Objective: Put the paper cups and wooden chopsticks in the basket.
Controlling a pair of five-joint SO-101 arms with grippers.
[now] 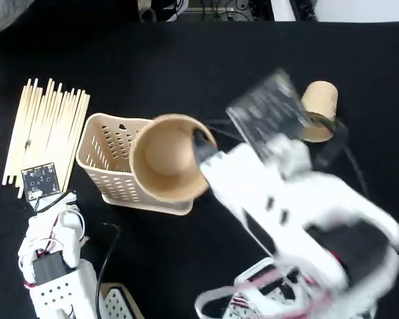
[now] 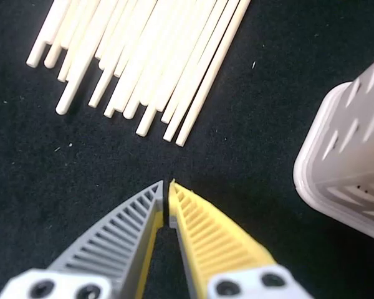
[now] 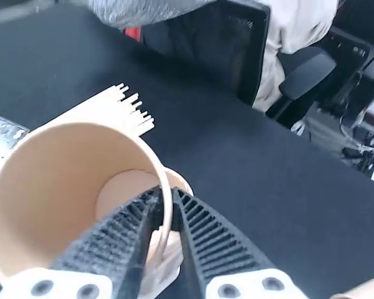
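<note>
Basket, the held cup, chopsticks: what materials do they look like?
Basket: likely molded plastic, matte beige, with slotted walls. Held cup: paper, matte tan, thin rolled rim. Chopsticks: probably bare wood, pale, matte, with blunt cut ends.

In the high view, the right arm is smeared by blur, and its outlines cannot be resolved. One side of the basket is covered by the held paper cup. The second paper cup is partly hidden behind the right arm. The near ends of some wooden chopsticks are overlapped by the left arm, which is cut off by the bottom edge. In the left wrist view, the wooden chopsticks and the basket are each truncated by a picture edge. In the right wrist view, the held paper cup is cut off at the edge.
</note>
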